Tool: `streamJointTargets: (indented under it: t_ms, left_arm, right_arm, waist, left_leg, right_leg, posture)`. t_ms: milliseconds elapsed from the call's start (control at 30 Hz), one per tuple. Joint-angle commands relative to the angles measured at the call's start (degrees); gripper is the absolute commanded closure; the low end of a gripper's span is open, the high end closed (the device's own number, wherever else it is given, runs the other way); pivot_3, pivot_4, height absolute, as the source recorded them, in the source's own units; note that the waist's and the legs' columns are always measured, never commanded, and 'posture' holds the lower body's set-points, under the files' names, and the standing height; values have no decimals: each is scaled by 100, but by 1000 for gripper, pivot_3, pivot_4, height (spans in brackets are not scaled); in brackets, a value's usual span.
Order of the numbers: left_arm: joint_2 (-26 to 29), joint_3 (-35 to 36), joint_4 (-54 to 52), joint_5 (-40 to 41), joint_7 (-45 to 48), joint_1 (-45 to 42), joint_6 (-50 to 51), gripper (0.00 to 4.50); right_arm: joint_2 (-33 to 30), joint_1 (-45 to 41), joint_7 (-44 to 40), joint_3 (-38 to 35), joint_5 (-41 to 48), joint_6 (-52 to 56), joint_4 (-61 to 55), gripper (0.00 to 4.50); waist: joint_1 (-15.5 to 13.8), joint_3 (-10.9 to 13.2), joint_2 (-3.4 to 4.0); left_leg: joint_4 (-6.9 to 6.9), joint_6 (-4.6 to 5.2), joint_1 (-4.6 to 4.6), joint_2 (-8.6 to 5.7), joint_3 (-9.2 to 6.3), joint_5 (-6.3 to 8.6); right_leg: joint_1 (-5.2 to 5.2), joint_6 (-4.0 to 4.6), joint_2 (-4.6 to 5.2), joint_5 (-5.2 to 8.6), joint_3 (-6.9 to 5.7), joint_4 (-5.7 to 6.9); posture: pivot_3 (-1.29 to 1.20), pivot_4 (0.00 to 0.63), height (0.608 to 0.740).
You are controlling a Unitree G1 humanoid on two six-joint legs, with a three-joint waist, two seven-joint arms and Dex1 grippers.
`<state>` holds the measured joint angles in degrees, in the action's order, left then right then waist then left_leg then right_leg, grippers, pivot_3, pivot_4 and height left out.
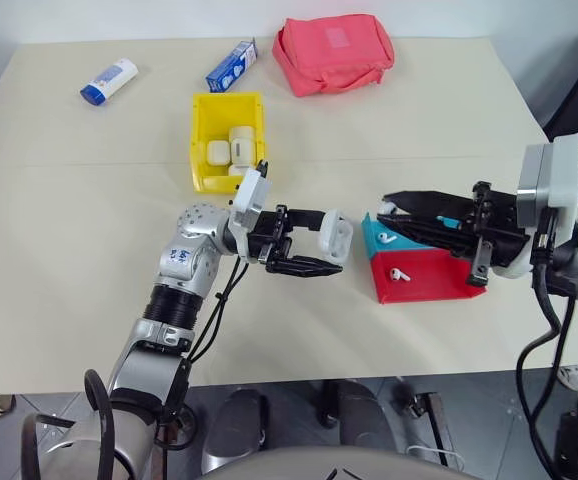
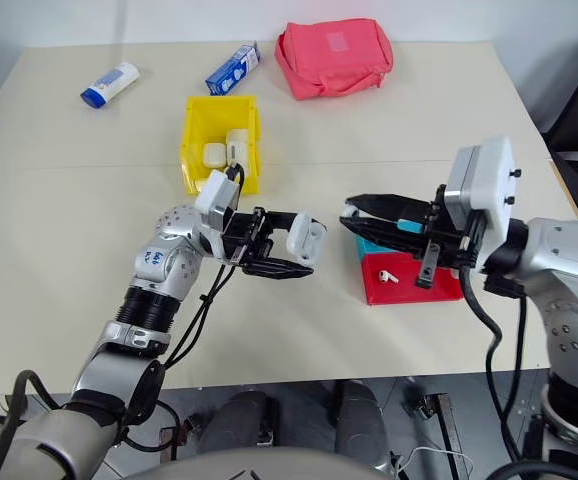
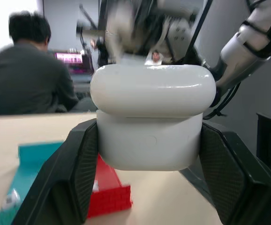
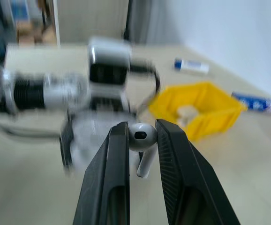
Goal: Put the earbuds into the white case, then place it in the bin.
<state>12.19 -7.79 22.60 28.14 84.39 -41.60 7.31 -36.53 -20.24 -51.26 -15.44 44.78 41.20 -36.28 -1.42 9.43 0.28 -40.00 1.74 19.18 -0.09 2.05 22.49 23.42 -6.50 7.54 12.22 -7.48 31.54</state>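
My left gripper (image 1: 323, 241) is shut on the white case (image 1: 335, 237) and holds it above the table, pointing toward the right arm. In the left wrist view the case (image 3: 149, 117) sits between both fingers (image 3: 74, 173), its lid seam showing. My right gripper (image 1: 391, 208) points left toward the case, shut on one of the earbuds (image 4: 142, 136), whose stem hangs down. A small gap separates the two grippers. Two more earbuds lie below: one (image 1: 386, 238) in the blue tray and one (image 1: 399, 272) in the red tray. The yellow bin (image 1: 201, 140) stands behind the left gripper.
Several white cases (image 1: 231, 143) lie in the bin. The blue tray (image 1: 371, 230) and red tray (image 1: 434, 285) sit under the right gripper. A white tube (image 1: 108, 81), a blue-white box (image 1: 231, 66) and a red pouch (image 1: 333, 52) lie at the far edge. A seated person (image 3: 30, 75) is beyond the table.
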Motion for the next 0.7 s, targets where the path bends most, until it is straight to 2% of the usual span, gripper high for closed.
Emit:
streamJointTargets:
  t_ms: [33,367,700]
  left_arm:
    - [6,-11,-2,-94,41,-253,-10,1708]
    - [-14,-98,-473,-193,-260,-97,286,1708]
    - [-20,62,-1008,-27,-694,323,369,1708]
  right_arm:
    - [234,-52,277,225,141,-232,-108,4046]
    - [423,28,295,714,-137,-819,363,4046]
    - [412,195,291,648,-37,-1180,529,4046]
  waist:
    - [-6,0,0]
    - [-4,0,0]
    - [-3,0,0]
  left_leg:
    - [-1,1,2,-2,0,0]
    - [0,10,1,-6,3,0]
    - [0,10,0,-4,4,0]
  right_leg:
    - [2,0,1,0,0,1]
    - [1,0,2,0,7,1]
    - [1,0,3,0,9,1]
  posture:
    - [0,150,740]
    - [0,150,740]
    - [0,150,740]
